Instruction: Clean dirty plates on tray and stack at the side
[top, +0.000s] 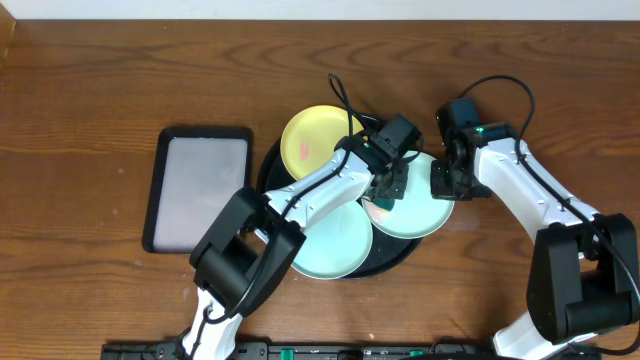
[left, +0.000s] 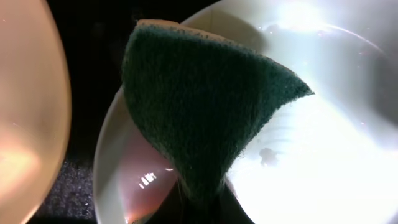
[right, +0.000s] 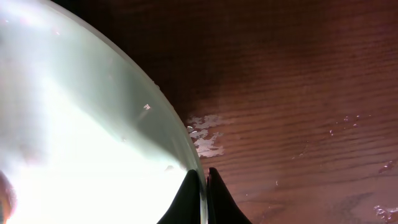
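Overhead view: your left arm reaches in from the near left across the round black tray (top: 271, 165), where all three plates lie. The left fingers (top: 388, 186) are pressed together on a green sponge (left: 205, 106), held at the left edge of the right-hand mint plate (top: 415, 210). You cannot tell from any view whether the sponge presses on the plate.

Left wrist view: the sponge hangs over that plate's rim, a pink smear (left: 143, 180) showing just beneath it, and the yellow plate (left: 25, 124) glows at the left edge.

Right wrist view: your right fingers (right: 185, 205) pinch the right rim of the same plate, which here juts out over the wooden worktop (right: 298, 74). Water drops (right: 205, 134) lie on the wood just beside the rim.

From overhead, the yellow plate sits at the tray's far side with a pink smear of its own, and the near mint plate (top: 330, 245) lies at the near side. A rectangular tray (top: 198, 190) rests on the worktop to the left, apart from the round one.
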